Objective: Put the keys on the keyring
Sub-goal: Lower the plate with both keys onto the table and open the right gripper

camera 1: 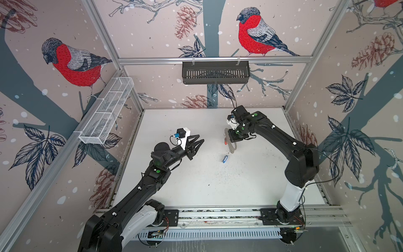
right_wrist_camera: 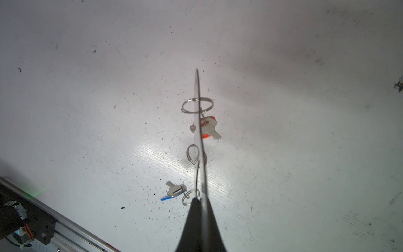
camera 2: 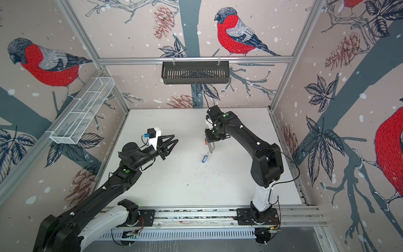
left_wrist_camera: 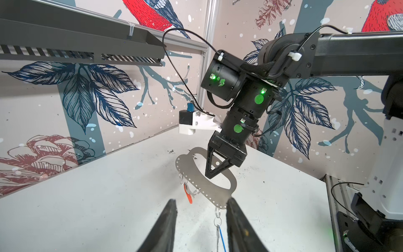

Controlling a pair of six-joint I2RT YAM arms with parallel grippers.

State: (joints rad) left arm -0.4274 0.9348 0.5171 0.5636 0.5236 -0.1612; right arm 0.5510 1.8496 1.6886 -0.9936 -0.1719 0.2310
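Right gripper (right_wrist_camera: pixel 199 201) clamped on keyring (left_wrist_camera: pixel 209 189), held on edge, face toward left gripper (camera 1: pixel 201 141), which hangs parted, empty, nearby; blue key (camera 1: pixel 225 158) dangles dead ahead of it.

arms (camera 1: pixel 135 192): black, white lower links | green dot stickers (left_wrist_camera: pixel 259 99) | black cables (left_wrist_camera: pixel 178 76) | left tool (camera 1: pixel 201 138): black trussed fingers

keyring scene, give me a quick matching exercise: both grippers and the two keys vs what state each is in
1 left gripper
2 right gripper
3 blue-tag key
4 red-tag key

a hangs from the keyring's lower end
b open, empty
c shut on the keyring
d hangs beside the keyring's curved edge

Pairs: 1-b, 2-c, 3-a, 4-d
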